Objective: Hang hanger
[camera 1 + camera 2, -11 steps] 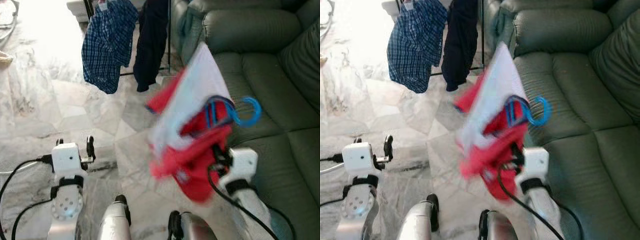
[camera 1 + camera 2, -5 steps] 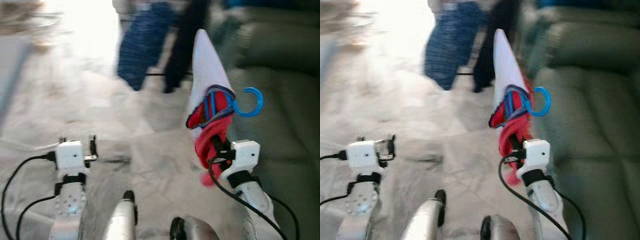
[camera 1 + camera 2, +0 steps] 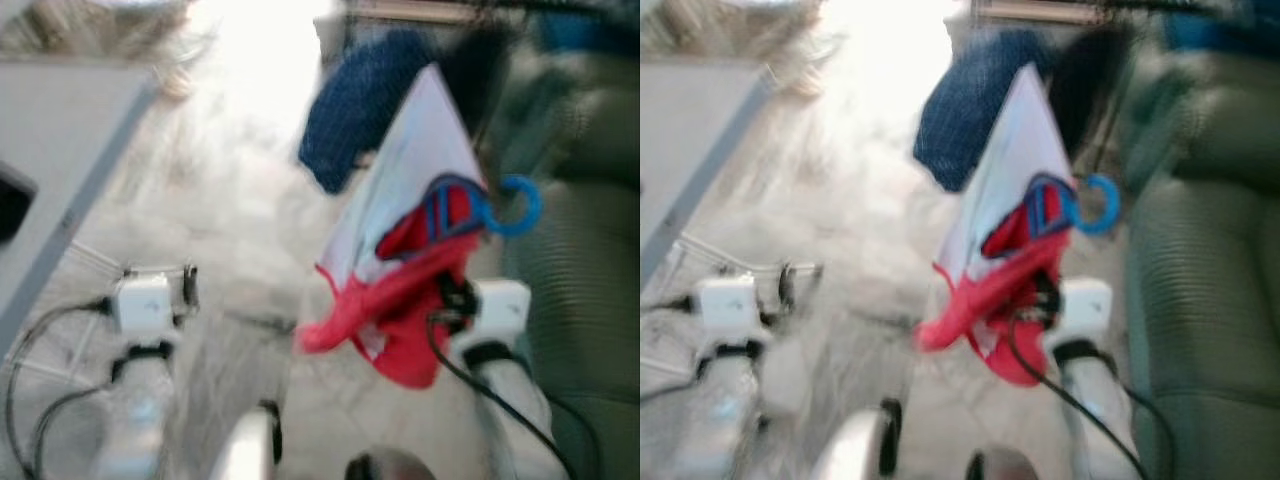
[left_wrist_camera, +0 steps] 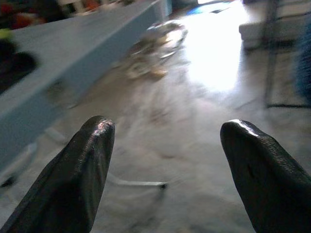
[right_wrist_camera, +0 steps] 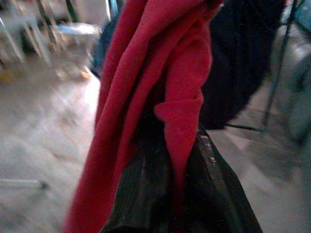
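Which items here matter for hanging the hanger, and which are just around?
Job:
- blue hanger, hook up
- red and white garment draped on it
- right tool, shut on the garment and hanger
- rack with blue checked shirt and dark garment ahead

Just around:
- green sofa
- left tool, open, holding nothing
- grey table edge

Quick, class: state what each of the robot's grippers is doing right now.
Left gripper: jaws open, empty.
Right gripper: jaws shut on the red and white garment with its blue hanger.
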Controlling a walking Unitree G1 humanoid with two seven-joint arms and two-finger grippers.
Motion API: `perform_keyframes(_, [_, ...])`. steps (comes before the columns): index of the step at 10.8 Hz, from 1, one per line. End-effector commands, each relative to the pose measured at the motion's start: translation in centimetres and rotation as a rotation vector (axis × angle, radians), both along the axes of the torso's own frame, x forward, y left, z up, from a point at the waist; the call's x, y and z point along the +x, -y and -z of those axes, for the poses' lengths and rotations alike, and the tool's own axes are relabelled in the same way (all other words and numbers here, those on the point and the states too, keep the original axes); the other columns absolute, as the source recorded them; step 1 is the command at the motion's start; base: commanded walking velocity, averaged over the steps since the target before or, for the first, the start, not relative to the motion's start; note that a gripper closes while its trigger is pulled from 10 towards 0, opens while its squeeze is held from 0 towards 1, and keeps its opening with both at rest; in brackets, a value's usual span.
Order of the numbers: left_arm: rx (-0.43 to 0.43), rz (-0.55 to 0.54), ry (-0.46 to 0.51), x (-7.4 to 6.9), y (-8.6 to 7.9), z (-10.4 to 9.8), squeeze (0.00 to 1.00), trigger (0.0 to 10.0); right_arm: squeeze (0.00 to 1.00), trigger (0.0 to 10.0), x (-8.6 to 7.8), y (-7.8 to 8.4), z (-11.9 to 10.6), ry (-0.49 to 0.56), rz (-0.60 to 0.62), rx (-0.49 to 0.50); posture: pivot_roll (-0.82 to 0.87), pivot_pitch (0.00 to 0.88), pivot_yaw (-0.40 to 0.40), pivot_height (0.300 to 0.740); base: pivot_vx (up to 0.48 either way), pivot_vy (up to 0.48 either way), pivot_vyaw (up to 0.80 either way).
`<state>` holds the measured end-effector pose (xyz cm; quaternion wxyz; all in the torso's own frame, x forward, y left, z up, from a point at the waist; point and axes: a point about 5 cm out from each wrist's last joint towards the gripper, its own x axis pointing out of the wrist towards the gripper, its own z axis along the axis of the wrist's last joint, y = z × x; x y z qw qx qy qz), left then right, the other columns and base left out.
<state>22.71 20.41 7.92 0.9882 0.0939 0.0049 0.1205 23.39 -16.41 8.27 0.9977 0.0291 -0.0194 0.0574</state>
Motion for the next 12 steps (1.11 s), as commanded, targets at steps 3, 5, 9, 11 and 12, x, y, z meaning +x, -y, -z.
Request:
perform_keyframes(3, [-0.013,-0.003,-0.031,-1.2,0.2,1.1,0.00,10.0,0.00,10.0,-0.8,3.3,0.9,-0.015,0.207,-0.078,0.03,0.156,-0.023,0.740,0.000,0.000,0.23])
perform_keyframes(5, [-0.025,0.012,-0.032,-1.0,0.0,1.3,0.00,10.0,0.00,10.0,-0.7,5.4,0.8,-0.024,0.342,-0.125,0.02,0.162,-0.046,0.740,0.000,0.000,0.00])
perform_keyframes(9, [-0.035,0.075,-0.044,-1.4,0.2,1.2,0.00,10.0,0.00,10.0,-2.3,6.1,1.2,-0.038,0.327,-0.093,0.00,0.204,-0.029,0.740,0.000,0.000,0.00])
perform_keyframes(11, [-0.062,0.101,-0.044,-1.6,0.6,1.4,0.00,10.0,0.00,10.0,-1.6,5.7,0.9,-0.035,0.285,-0.090,0.01,0.202,-0.043,0.740,0.000,0.000,0.00])
perform_keyframes(12, [-0.068,0.111,-0.035,-1.6,0.8,1.3,0.00,10.0,0.00,10.0,-1.3,5.5,0.8,-0.027,0.273,-0.096,0.01,0.202,-0.044,0.740,0.000,0.000,0.00])
